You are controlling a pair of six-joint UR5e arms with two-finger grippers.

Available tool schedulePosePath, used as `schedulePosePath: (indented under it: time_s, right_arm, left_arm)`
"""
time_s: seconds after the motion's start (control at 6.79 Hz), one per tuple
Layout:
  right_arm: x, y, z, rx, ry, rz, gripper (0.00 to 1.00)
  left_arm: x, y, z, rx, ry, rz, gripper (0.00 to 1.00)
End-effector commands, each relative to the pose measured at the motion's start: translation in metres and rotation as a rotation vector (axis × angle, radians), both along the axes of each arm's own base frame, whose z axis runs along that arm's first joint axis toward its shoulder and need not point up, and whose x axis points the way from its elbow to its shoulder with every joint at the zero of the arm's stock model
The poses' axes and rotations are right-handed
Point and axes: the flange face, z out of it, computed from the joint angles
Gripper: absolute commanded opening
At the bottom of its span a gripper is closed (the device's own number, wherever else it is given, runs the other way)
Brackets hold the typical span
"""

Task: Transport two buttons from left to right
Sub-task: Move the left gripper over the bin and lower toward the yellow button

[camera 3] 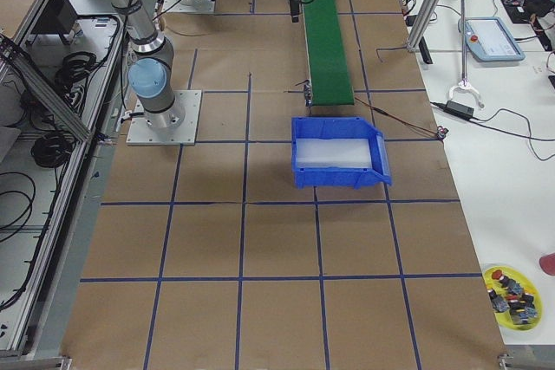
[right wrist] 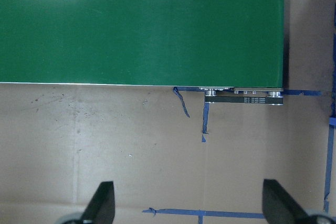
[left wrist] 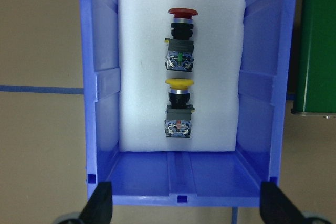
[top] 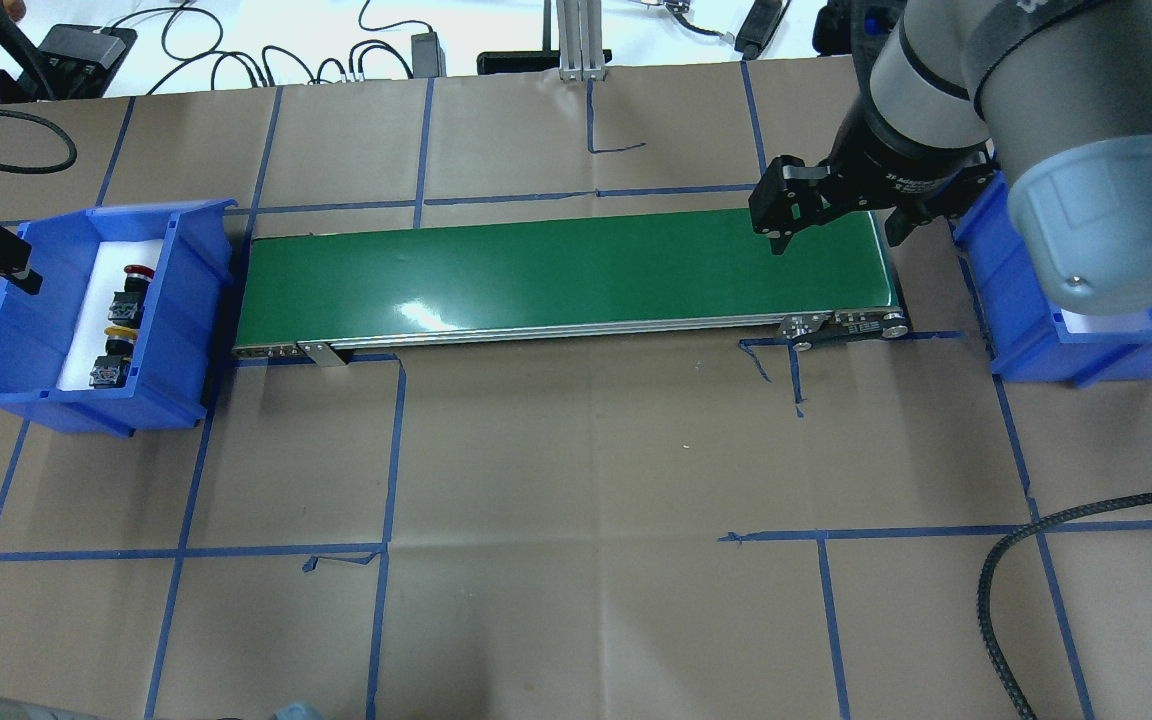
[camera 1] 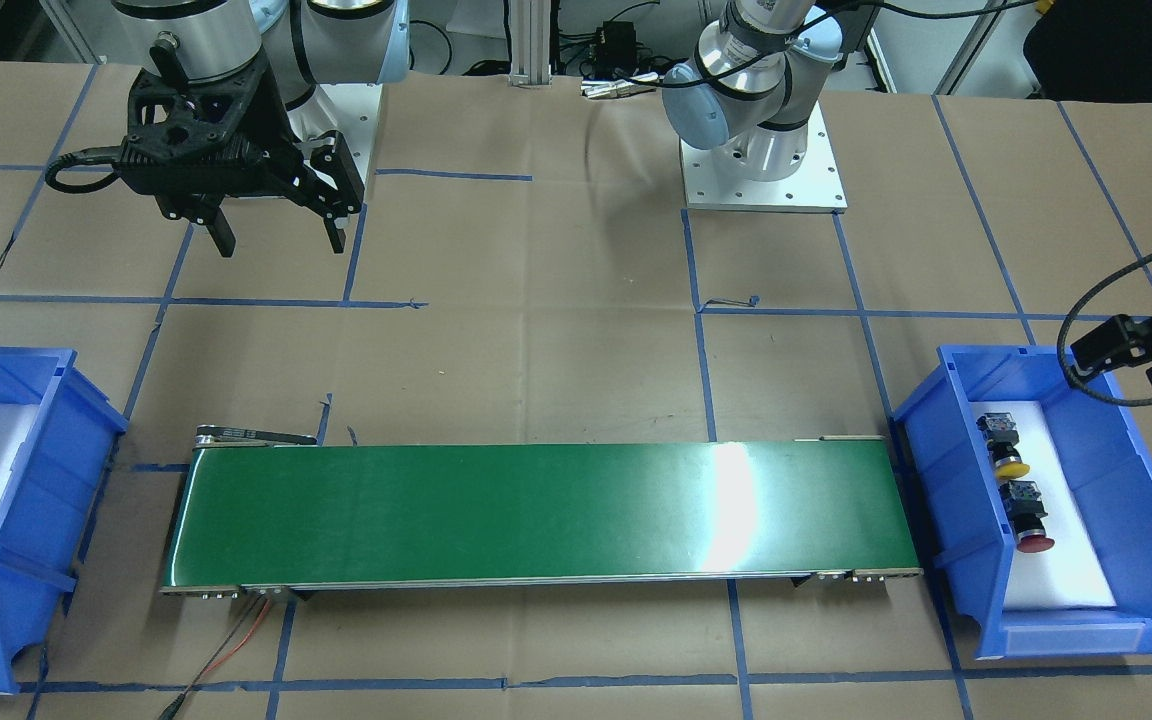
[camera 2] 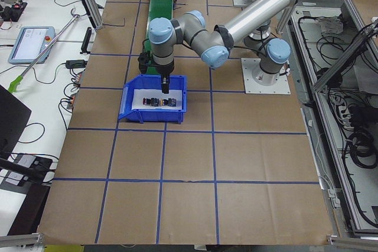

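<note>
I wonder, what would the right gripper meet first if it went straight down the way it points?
Most likely the paper-covered table, just on the robot's side of the green belt. The right gripper hangs open with nothing else visible beneath it, though its height is hard to judge.

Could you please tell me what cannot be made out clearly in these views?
- Right blue bin: overhead, the right arm covers its inside; front-facing, the frame edge cuts it off.
- Left tool: cut by the frame edge overhead and front-facing; wrist view shows fingertips only.
- Yellow dish: exterior right, contents too small to identify.
</note>
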Motion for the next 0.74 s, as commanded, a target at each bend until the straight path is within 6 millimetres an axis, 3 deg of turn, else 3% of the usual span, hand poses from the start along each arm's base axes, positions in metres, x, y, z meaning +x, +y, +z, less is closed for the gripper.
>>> schedulePosePath:
  time_s: [0.0, 0.29, 0.59]
  right_arm:
    - [0.0, 0.0, -0.002, 0.004, 0.0, 0.0, 1.0]
    - [0.0, 0.0, -0.002, 0.004, 0.0, 0.0, 1.0]
    - [0.0, -0.001, -0.002, 0.006, 0.0, 0.0, 1.0]
  left_arm:
    - [-0.011, -0.007, -0.036, -0.029, -0.021, -0.02, 1.0]
    - [-0.02, -0.006, -0.081, -0.024, -0.016, -0.034, 1.0]
    - [-0.016, -0.01, -0.111, -0.009, -0.004, -0.035, 1.0]
